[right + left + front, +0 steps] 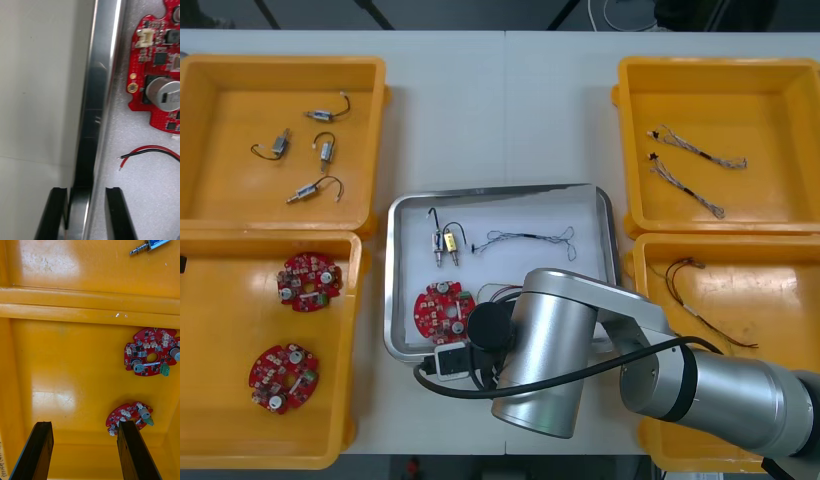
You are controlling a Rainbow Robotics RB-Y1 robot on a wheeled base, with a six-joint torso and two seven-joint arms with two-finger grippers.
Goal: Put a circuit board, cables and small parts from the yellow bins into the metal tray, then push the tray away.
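The loading looks done, so the step in hand is the push, and it goes best as a straight, level shove from the near rim of the metal tray (392, 280), kept low so the rim does not ride up and tip the load. Inside the tray lie a round red circuit board (440, 310) near its near-left corner, a twisted blue and white cable (525, 238) toward its far side, two small metal parts (445, 242) left of that cable, and a thin red and dark cable (150, 150) just beside the board. The right gripper (85, 193) sits at the tray's near rim (101, 75), narrowed astride it: one finger outside the wall, the other inside over the white floor, the rim about to be pinched between them. It should hold that pinch without twisting, or the tray may swing toward a bin. The left gripper (84, 423) hangs wide and empty over the yellow bin (75, 371) left of the tray, above the spare boards (150, 352).
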